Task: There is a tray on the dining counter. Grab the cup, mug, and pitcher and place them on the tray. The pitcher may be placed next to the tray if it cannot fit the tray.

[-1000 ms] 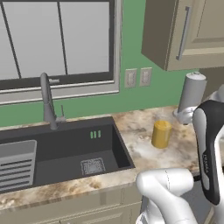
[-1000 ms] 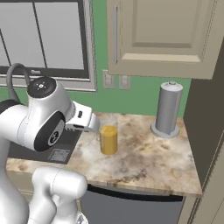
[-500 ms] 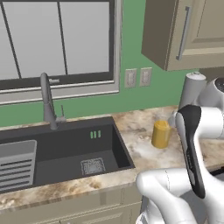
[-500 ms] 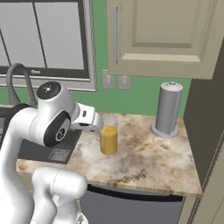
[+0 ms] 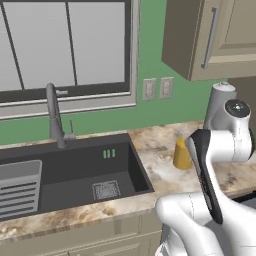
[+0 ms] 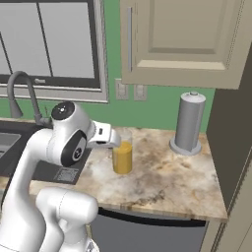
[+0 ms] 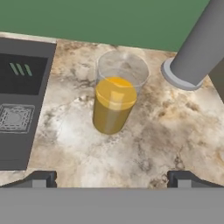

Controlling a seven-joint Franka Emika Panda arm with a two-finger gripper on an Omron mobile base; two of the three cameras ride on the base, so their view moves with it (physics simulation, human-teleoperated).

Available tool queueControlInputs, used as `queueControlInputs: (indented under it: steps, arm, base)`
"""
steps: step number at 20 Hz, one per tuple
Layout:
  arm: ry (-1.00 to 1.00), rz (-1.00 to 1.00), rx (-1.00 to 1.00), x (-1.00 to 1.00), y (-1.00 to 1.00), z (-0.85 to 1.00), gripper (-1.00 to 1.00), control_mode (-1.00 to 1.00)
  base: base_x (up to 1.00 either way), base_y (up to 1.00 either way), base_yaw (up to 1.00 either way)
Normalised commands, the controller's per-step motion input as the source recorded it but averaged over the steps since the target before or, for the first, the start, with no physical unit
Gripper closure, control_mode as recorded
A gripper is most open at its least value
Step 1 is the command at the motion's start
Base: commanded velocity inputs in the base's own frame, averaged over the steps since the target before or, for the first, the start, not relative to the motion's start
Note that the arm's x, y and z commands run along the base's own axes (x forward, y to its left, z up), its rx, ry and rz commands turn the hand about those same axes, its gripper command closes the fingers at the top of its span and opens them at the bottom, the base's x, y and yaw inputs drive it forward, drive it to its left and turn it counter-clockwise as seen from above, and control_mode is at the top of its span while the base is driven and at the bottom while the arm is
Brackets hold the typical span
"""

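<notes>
Two fingertips (image 7: 39, 178) of my gripper (image 7: 111, 179) stood fully apart, nothing between them. Pitcher (image 7: 114, 101) upright on marbled counter (image 7: 148, 144), ahead of gripper, centred between tips, not touched. Grey canister (image 7: 199, 43) beyond pitcher to right; sink (image 7: 19, 105) off to left.

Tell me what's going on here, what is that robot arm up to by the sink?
The white arm is reaching toward the pitcher, a clear one holding yellow-orange liquid that stands upright on the marbled counter between the dark sink and a grey canister. The gripper hangs above and short of the pitcher with its jaws wide open, holding nothing. The pitcher has not been grabbed yet.
</notes>
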Motion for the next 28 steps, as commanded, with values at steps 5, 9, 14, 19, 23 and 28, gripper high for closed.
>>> queueControlInputs:
  steps: [5, 9, 14, 19, 23, 28]
  arm:
    - [0.0, 0.0, 0.0, 0.43, -0.07, -0.19, -1.0, -1.0]
    - [0.0, 0.0, 0.0, 0.26, -0.08, -0.2, -1.0, -1.0]
    - [0.0, 0.0, 0.0, 0.23, -0.03, -0.21, -1.0, -1.0]
    - [0.0, 0.0, 0.01, 0.19, 0.0, -0.18, -1.0, -1.0]
    - [0.0, 0.0, 0.02, 0.24, 0.0, -0.17, -1.0, -1.0]
    - [0.0, 0.0, 0.02, 0.17, -0.02, -0.2, -1.0, -1.0]
  base:
    - [0.0, 0.0, 0.0]
    - [0.0, 0.0, 0.0]
    - [0.0, 0.0, 0.0]
    - [0.0, 0.0, 0.0]
    - [0.0, 0.0, 0.0]
    - [0.0, 0.0, 0.0]
